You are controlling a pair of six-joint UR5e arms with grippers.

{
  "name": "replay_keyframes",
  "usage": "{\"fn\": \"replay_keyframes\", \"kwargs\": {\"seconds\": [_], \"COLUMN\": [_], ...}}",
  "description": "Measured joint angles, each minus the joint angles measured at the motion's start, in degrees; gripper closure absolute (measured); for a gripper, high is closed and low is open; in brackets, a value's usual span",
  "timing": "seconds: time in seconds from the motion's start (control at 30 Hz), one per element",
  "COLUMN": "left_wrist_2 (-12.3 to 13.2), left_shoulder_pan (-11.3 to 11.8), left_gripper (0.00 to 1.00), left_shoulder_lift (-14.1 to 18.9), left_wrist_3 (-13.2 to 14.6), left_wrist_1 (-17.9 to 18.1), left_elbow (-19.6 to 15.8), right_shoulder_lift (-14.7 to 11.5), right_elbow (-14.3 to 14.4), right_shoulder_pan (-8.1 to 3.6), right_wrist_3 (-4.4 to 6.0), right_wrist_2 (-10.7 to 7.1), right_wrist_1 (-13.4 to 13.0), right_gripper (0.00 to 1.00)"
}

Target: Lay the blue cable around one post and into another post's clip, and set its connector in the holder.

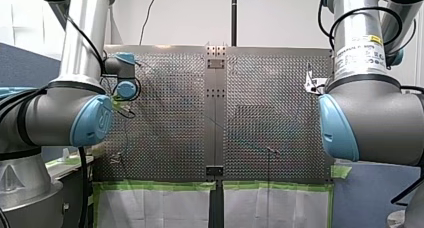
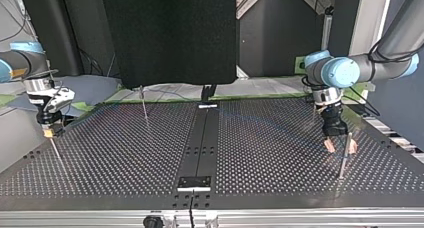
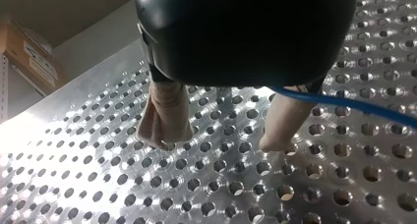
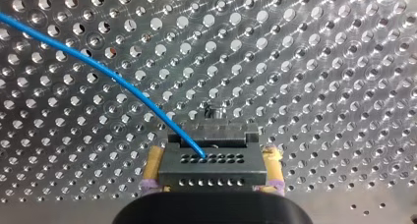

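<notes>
Our right hand point(image 4: 213, 154) pinches the dark connector point(image 4: 211, 167) between yellow pads point(image 4: 154, 161), the blue cable point(image 4: 98, 67) running into it, while our left hand point(image 3: 221, 141) hangs spread over the worktop point(image 3: 206, 194).

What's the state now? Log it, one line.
right gripper shut on connector | blue cable runs from connector | left gripper open, cable beside it

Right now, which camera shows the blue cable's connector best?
The right wrist view: the connector sits large between my right gripper's yellow pads, with the blue cable entering it. The top view shows only that gripper; the front and left wrist views show no connector.
</notes>
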Motion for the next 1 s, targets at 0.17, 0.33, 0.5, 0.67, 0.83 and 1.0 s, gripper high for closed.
{"fn": "replay_keyframes", "kwargs": {"seconds": [0.17,0.33,0.5,0.67,0.83,1.0], "left_wrist_2": [-0.01,0.00,0.02,0.02,0.03,0.02], "left_shoulder_pan": [-0.04,-0.05,-0.05,-0.05,-0.05,-0.05], "left_gripper": [0.00,0.00,0.00,0.00,0.00,0.00], "left_shoulder_lift": [0.00,0.00,0.00,0.01,0.01,0.00], "left_wrist_3": [0.04,0.06,0.06,0.04,0.05,0.08], "left_wrist_1": [0.00,0.00,0.00,0.00,0.00,0.00], "left_elbow": [0.00,0.01,0.00,0.00,0.00,0.01], "right_shoulder_lift": [0.05,0.07,0.07,0.08,0.08,0.10], "right_elbow": [0.06,0.07,0.05,0.06,0.07,0.08], "right_shoulder_pan": [-0.06,-0.06,0.13,0.23,0.28,0.28], "right_wrist_3": [0.35,0.63,0.69,0.67,0.49,0.35], "right_wrist_2": [-0.01,0.01,-0.04,-0.29,-0.35,-0.29], "right_wrist_1": [-0.63,-0.96,-1.11,-1.18,-1.19,-1.30], "right_gripper": [0.65,0.65,0.65,0.65,0.62,0.62]}}
